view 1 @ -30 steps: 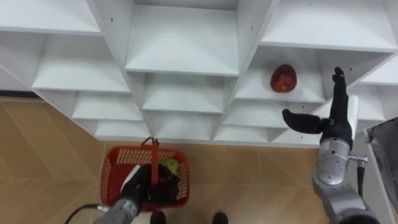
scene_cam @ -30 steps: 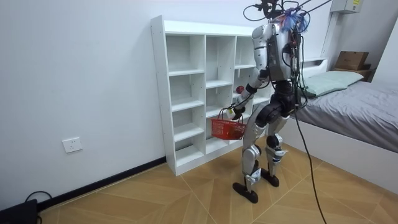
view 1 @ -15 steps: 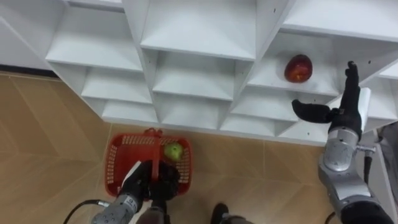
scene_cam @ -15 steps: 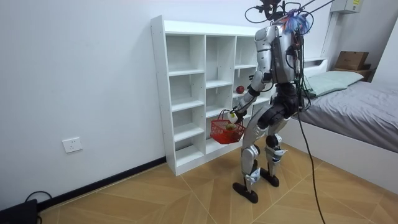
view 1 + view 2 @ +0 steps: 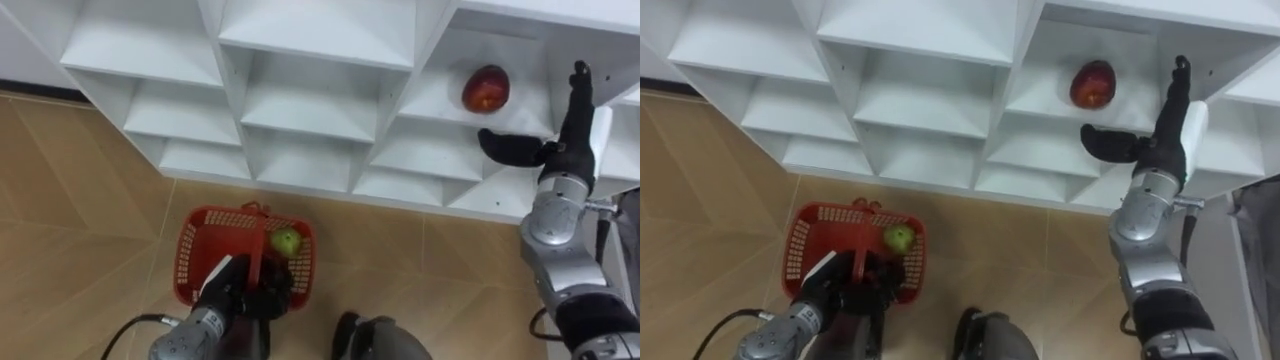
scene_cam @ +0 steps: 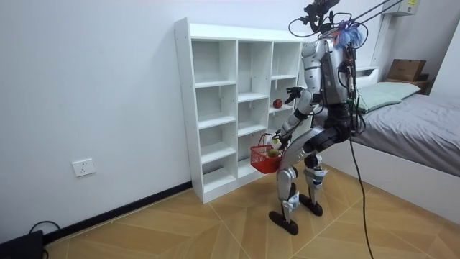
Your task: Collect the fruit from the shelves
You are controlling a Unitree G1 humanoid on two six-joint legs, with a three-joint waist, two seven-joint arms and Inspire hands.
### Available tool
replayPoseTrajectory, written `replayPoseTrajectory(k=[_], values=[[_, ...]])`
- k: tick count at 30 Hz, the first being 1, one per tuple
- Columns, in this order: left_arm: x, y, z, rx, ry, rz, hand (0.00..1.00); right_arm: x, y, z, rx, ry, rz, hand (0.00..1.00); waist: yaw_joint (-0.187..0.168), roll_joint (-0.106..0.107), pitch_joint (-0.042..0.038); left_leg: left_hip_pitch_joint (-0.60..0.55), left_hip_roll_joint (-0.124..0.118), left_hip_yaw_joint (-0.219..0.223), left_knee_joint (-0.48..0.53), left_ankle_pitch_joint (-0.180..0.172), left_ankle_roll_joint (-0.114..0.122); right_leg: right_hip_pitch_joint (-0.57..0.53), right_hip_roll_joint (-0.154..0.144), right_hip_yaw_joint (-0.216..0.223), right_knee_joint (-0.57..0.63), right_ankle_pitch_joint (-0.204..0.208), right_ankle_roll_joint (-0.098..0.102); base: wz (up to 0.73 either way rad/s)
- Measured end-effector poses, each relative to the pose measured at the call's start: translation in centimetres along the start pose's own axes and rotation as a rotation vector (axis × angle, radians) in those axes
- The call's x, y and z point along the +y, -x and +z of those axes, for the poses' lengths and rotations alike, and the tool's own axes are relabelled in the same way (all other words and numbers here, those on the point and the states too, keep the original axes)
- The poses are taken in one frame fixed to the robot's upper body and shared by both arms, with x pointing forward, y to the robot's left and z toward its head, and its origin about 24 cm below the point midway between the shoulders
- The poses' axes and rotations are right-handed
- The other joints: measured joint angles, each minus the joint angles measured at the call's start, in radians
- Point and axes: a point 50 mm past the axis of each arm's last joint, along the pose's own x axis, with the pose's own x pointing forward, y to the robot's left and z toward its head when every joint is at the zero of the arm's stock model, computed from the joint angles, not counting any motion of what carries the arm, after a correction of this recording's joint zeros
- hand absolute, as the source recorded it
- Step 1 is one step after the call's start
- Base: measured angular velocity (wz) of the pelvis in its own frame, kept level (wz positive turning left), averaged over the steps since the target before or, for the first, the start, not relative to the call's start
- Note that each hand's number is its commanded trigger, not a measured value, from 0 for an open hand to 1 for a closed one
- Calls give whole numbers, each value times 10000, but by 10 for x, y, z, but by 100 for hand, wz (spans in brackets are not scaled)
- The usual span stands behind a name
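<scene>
A red apple (image 5: 486, 88) lies on a shelf in the right column of the white closet (image 5: 320, 100). My right hand (image 5: 560, 150) is open just to the right of and below it, fingers straight up and thumb stretched out under the shelf edge, not touching the fruit. My left hand (image 5: 235, 290) is shut on the handle of a red basket (image 5: 190, 262) that hangs low over the floor. A green fruit (image 5: 286, 241) lies in the basket. In the room view I stand facing the closet (image 6: 215, 108) with the basket (image 6: 264, 160) at knee height.
The other closet compartments hold nothing. Wooden floor (image 5: 80, 240) runs below and to the left of the shelves. A bed (image 6: 410, 129) stands at the room view's right, behind me. A wall socket (image 6: 84, 167) sits low on the wall.
My right hand has sunk slightly. The basket has swung in toward my legs, and my body has shifted toward the room view's right. The eye view has shifted as well.
</scene>
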Motion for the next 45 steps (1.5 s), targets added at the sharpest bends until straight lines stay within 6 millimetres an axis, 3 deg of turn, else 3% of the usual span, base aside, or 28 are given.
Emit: replayPoseTrajectory(k=[7,18,27,45], values=[[-8,-2,5,-148,-233,-398,100,-3,-4,4,29,-289,-177,0,235,17,-4,-249,94,-155,194,-34,-60,-135,87,-147,44,-9,-42,1],[-11,-2,6,-115,-310,-544,100,-5,-22,30,-595,-774,-563,0,578,74,11,-479,92,-295,325,-90,-104,-214,113,-251,60,-17,-43,1],[-18,-5,7,-55,-222,-655,100,-6,-23,29,-121,-1654,-662,0,843,173,71,-457,56,-271,144,-54,-59,-241,136,-243,-35,6,-85,0],[-23,-7,5,88,-30,-555,100,-4,-29,28,509,-2015,-733,0,746,99,113,-497,-236,-220,-695,155,-53,-451,-229,-354,-407,-49,-83,3]])
